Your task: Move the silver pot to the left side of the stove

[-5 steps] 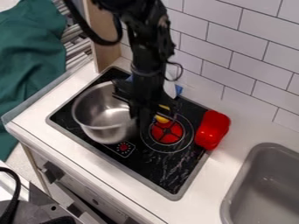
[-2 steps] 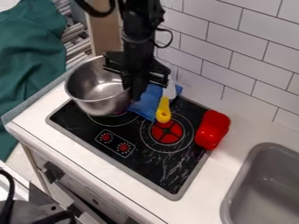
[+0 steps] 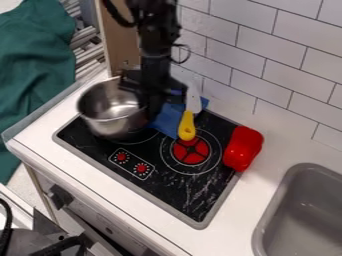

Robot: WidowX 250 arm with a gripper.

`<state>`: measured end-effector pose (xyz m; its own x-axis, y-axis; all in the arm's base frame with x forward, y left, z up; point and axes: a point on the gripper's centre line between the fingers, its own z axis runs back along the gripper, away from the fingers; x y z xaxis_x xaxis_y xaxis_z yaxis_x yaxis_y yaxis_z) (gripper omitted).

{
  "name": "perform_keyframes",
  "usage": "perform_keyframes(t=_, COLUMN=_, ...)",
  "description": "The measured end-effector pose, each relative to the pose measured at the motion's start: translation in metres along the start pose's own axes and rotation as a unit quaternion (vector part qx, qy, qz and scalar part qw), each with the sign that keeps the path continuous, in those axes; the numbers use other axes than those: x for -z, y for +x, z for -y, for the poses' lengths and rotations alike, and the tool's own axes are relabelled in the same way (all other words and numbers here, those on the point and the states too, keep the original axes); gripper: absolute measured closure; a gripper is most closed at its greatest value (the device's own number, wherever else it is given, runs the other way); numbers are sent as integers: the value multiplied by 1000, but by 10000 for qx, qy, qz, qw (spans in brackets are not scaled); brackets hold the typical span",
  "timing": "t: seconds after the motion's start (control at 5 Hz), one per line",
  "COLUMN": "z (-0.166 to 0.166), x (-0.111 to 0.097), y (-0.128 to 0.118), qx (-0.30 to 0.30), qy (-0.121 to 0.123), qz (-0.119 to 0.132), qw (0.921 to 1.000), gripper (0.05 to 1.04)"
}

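From where I stand, the black gripper (image 3: 153, 109) looks clamped on the right rim of the silver pot (image 3: 112, 112), though the contact itself is too dark to see cleanly. The pot sits upright or nearly so at the left end of the stove (image 3: 194, 191), its left wall reaching out past the frame toward the white counter (image 3: 41, 134). Just right of the gripper lies a blue cloth (image 3: 167, 121), with a yellow-handled utensil (image 3: 187, 126) over it; nearer to me are 2 red dials (image 3: 131, 162). Farther right come the red burner (image 3: 191, 151), then a bright red object (image 3: 243, 148) at the right edge, and the grey sink (image 3: 279, 193) beyond. I'd call this the placing step, with the carry to the left all but done. Next, the pot wants settling level and a touch inward, then letting go and a clean lift away. Whether its base touches the stove I cannot tell; its own wall hides that, and the gripper covers part of the rim.
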<state>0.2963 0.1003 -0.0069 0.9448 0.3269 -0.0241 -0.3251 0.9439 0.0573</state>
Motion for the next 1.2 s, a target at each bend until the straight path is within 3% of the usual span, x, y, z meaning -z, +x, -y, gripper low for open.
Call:
perform_keyframes(t=0.4, z=-25, x=10, y=-10, qx=-237, qy=-161, qz=-43, qw=9996, gripper=1029)
perform_keyframes(t=0.8, z=-23, x=19, y=-10, qx=-226, qy=-318, qz=-130, qw=9992, gripper=1005)
perform_keyframes(t=1.0, z=-19, x=24, y=-16, qx=-81, qy=-419, qz=-187, qw=9989, gripper=847)
perform_keyframes(t=1.2, z=-8, x=17, y=-21, qx=-67, qy=-427, qz=-128, qw=9990, gripper=580)
